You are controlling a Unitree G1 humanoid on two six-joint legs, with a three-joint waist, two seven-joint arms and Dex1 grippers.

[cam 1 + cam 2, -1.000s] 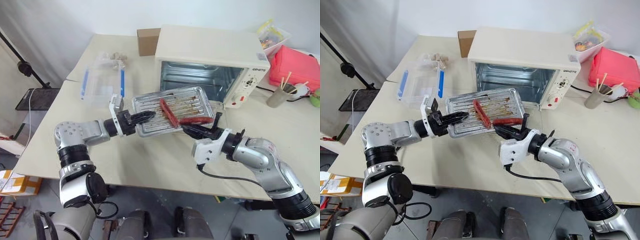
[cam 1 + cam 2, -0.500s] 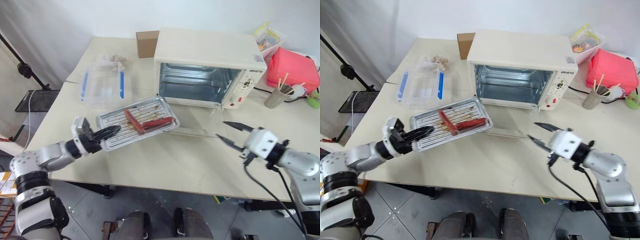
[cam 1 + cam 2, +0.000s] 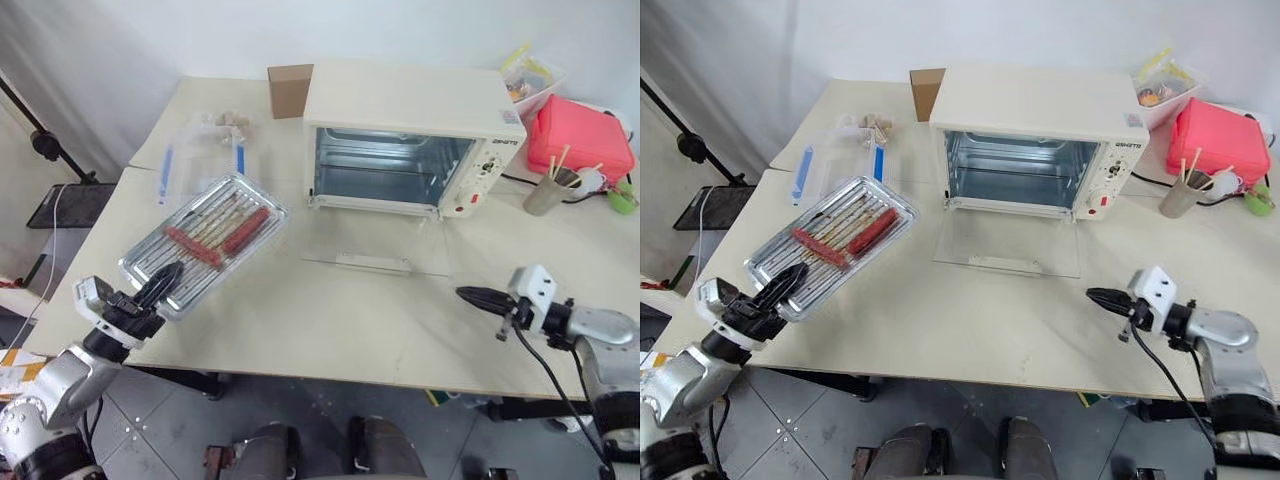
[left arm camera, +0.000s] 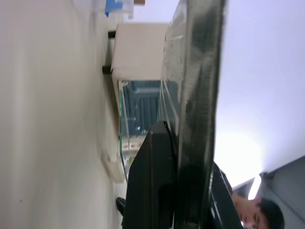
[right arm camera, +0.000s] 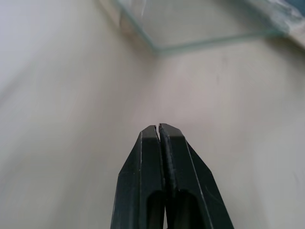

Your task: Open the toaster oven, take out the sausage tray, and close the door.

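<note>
The sausage tray (image 3: 832, 246) is out of the toaster oven (image 3: 1032, 140) and held in the air over the left part of the table (image 3: 970, 330), tilted, with its far end higher than the end that is gripped. Two sausages (image 3: 845, 238) lie across its ridged bottom, near the middle. It sits out to the side most likely to clear the space in front of the oven, so that the door can be swung up without hitting it.

The left gripper (image 3: 782, 284) pinches the tray by its near rim; in the left wrist view the black fingers (image 4: 157, 176) are clamped on the thin metal edge (image 4: 198, 95). One-corner holding like this leaves the tray free to sag, so the sausages could roll if it tips further.

The door (image 3: 1008, 241) lies flat on the table in front of the oven, fully open, its handle bar (image 3: 372, 262) at the near edge. The oven's inside looks empty.

The right gripper (image 3: 1102, 297) hangs low over the table, to the right of the door and apart from it. Its fingers (image 5: 162, 162) are pressed together with nothing between them. It seems placed to go to the door next; closing remains to be done.
</note>
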